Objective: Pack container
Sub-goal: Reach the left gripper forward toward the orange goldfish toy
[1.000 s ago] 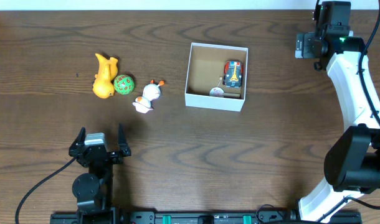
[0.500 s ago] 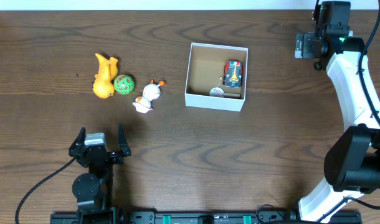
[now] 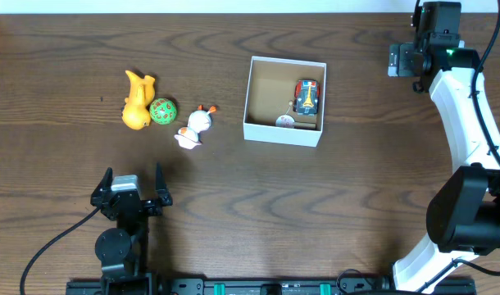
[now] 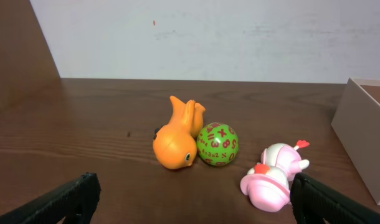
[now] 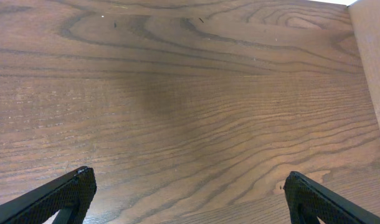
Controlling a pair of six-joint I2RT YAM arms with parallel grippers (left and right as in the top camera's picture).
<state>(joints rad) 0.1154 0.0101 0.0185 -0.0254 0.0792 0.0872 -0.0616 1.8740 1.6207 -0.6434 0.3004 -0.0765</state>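
- The container (image 3: 284, 134) sits on the worktop (image 3: 234, 213) with a toy car (image 3: 307, 97) and a small round piece (image 3: 285, 120) already inside, against its right and near walls.
- Three toys lie outside, all left of the container: a white-and-pink bird (image 3: 195, 127) closest to it, then a green ball (image 3: 162, 111), then an orange fish-like toy (image 3: 137, 100), which touches the ball.
- The left tool (image 3: 134, 173) has its jaws spread wide and empty. It stands left of the container and nearer the robot, with the three toys straight ahead of it.
- The right tool (image 5: 189, 190) is also agape and empty, far to the container's right, over bare wood.
- The left arm is clearly nearer the loose toys.
- The orange toy's long axis runs roughly along the left tool's line of approach, so the jaws would likely span its narrow width.
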